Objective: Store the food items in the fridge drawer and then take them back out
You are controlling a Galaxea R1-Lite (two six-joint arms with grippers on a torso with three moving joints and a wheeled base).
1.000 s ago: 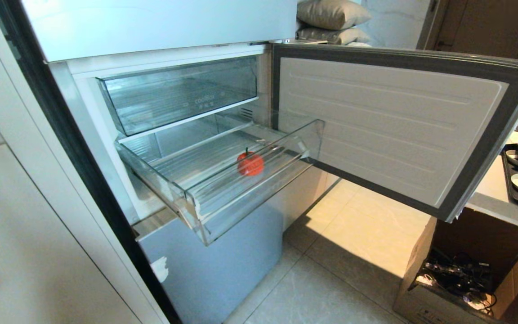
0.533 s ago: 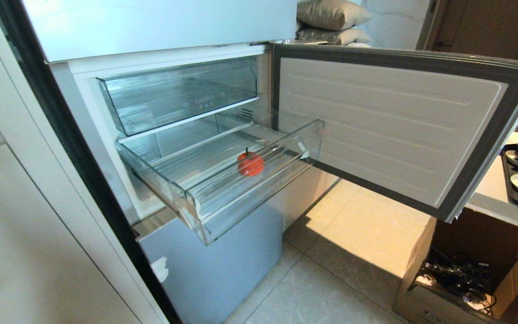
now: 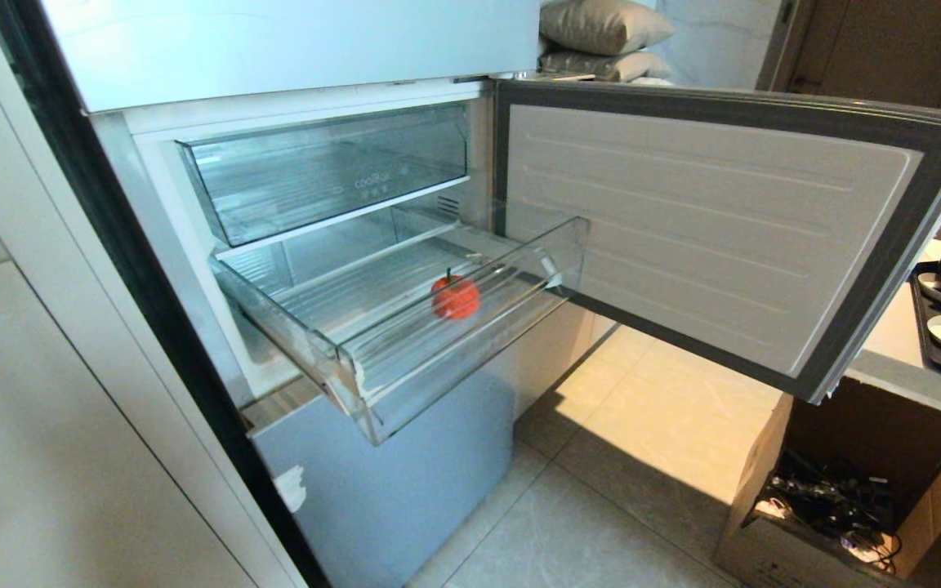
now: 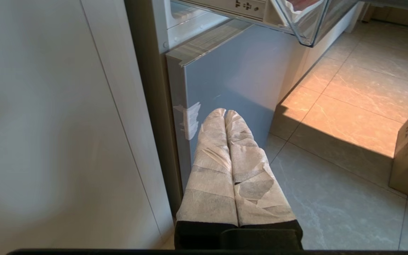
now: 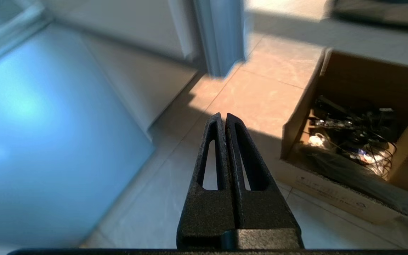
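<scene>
At far left a pale cabinet panel runs beside the fridge's dark edge strip, and toward the grey lower door points the left gripper, its cloth-wrapped fingers pressed together on nothing. Above it the fridge drawer juts out over the floor, its long axis running across the fridge opening and its chipped front wall nearest the camera, with open air in front and below. Sitting on the ribbed floor toward the drawer's right half is the tomato, upright, its short dark stem pointing up and slightly back; it stands apart from all walls, with bare ribs to either side. Over the drawer sits the taller clear bin, pushed in. Further right the open fridge door swings out, leaving a wedge of tiled floor between it and the drawer. Over that floor the right gripper has its black fingers closed flat together and empty, beside a cardboard box of cables
</scene>
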